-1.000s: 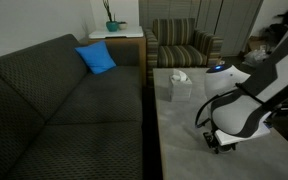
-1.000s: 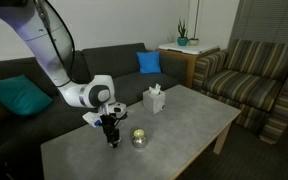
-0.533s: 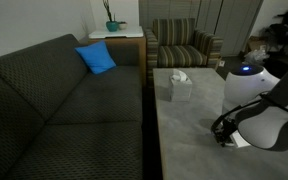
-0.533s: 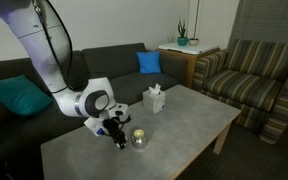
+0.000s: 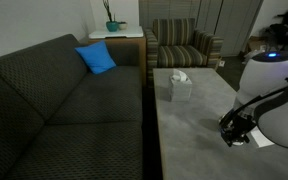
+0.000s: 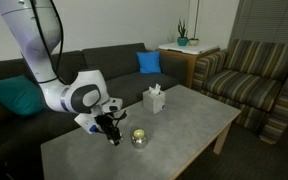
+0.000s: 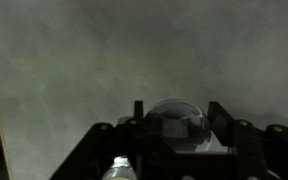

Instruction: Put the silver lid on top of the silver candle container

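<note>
In the wrist view the silver lid (image 7: 176, 125), a round pale disc, sits between my gripper's (image 7: 177, 112) two fingers, which close on its sides above the grey table. In an exterior view the gripper (image 6: 109, 130) hangs over the table (image 6: 184, 125), just left of the silver candle container (image 6: 139, 138), a small shiny tin standing upright. The gripper is apart from the tin. The gripper (image 5: 234, 130) also shows in an exterior view, where the tin is hidden behind the arm.
A white tissue box (image 6: 155, 100) stands on the table behind the tin and also shows in an exterior view (image 5: 179, 85). A dark sofa (image 5: 64, 100) with a blue cushion (image 5: 96, 58) runs along one side. A striped armchair (image 6: 249, 75) is beyond the table.
The arm's wrist and elbow have swung and turned. The gripper has risen over the table beside the tin, with the lid still held.
</note>
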You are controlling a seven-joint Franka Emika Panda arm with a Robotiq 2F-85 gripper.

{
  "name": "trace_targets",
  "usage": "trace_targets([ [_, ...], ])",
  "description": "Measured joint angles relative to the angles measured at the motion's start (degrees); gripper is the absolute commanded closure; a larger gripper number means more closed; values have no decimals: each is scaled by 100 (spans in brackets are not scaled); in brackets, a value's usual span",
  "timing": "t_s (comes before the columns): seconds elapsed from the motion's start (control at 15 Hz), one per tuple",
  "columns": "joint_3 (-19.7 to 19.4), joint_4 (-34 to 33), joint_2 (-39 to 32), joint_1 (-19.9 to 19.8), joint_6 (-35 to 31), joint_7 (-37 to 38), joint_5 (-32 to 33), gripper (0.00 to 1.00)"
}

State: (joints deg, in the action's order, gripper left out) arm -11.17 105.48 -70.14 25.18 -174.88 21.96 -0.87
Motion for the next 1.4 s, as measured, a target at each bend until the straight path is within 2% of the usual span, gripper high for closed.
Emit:
trace_targets([
  [0.33,-115,606,570,-29,48,51,-595,59],
  [0.67,-156,746,1041,-391,255,43,-744,59],
  [0.73,-156,747,1095,-441,263,31,-741,34],
  [1.0,-156,733,1100,-440,262,34,-741,34],
  [1.07,-155,733,1100,-439,262,34,-741,59],
  [1.4,-129,666,1082,-456,347,-40,-690,59],
])
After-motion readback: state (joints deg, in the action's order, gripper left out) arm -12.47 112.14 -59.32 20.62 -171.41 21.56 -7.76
